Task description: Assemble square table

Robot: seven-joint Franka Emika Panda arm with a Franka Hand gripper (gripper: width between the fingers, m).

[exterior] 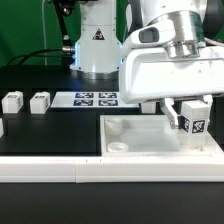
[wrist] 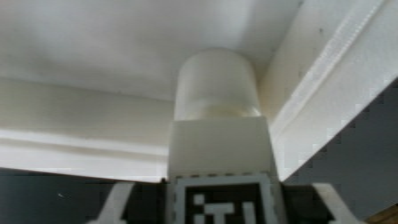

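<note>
The square table's white slab (exterior: 140, 142) lies at the front right of the black table, with raised corner sockets. My gripper (exterior: 186, 108) is opening around a white leg (exterior: 191, 121) with a black-and-white tag, which is upright over the slab's right part. In the wrist view the leg (wrist: 222, 105) runs from my gripper (wrist: 222, 208) toward the slab (wrist: 89, 100), its rounded end near a raised wall (wrist: 338, 80). Whether the end touches the slab I cannot tell. Two more tagged legs (exterior: 12, 101) (exterior: 40, 101) lie at the exterior view's left.
The marker board (exterior: 95, 98) lies behind the slab near the robot base (exterior: 95, 45). A long white rail (exterior: 50, 172) runs along the front edge. Another white block (exterior: 2, 128) shows partly at the left edge.
</note>
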